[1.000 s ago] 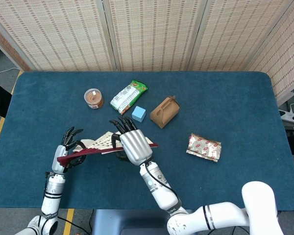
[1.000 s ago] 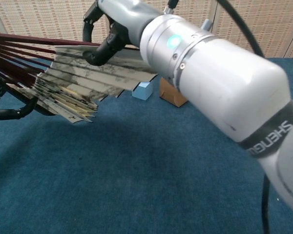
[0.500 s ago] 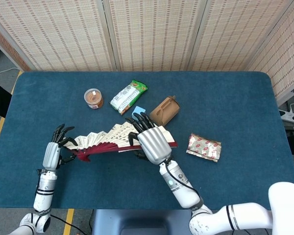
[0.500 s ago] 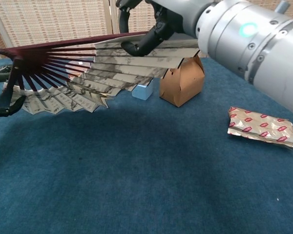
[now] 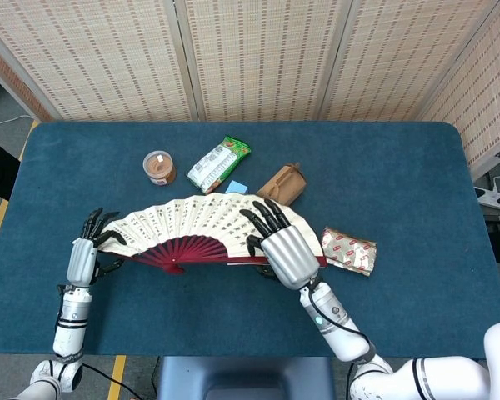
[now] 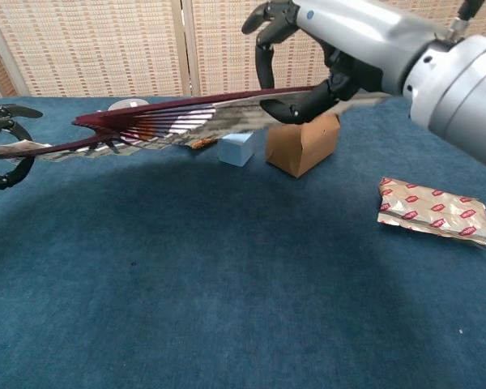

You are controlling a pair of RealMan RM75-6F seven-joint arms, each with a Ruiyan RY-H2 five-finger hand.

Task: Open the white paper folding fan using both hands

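1. The white paper folding fan (image 5: 202, 227) is spread into a wide arc above the blue table (image 5: 417, 183), held off the surface between both hands – the chest view shows it nearly flat, with its dark red ribs fanning from the pivot.
2. The left hand (image 5: 85, 257) grips the fan's left end, its dark fingers closing around the outer guard and the paper edge.
3. The right hand (image 5: 285, 248) holds the right end: the thumb is under the red guard stick, the other fingers lie over the paper (seen best in the chest view).
4. So the fan spans the gap between the two hands, pivot low in the middle, paper arching toward the far side of the table.
5. Behind the fan sit a small round tub (image 5: 159, 167), a green snack packet (image 5: 218, 163), a light blue cube (image 6: 236, 148) and a brown paper box (image 6: 301, 146); a red-and-white wrapper (image 5: 347, 250) lies just right of the right hand.
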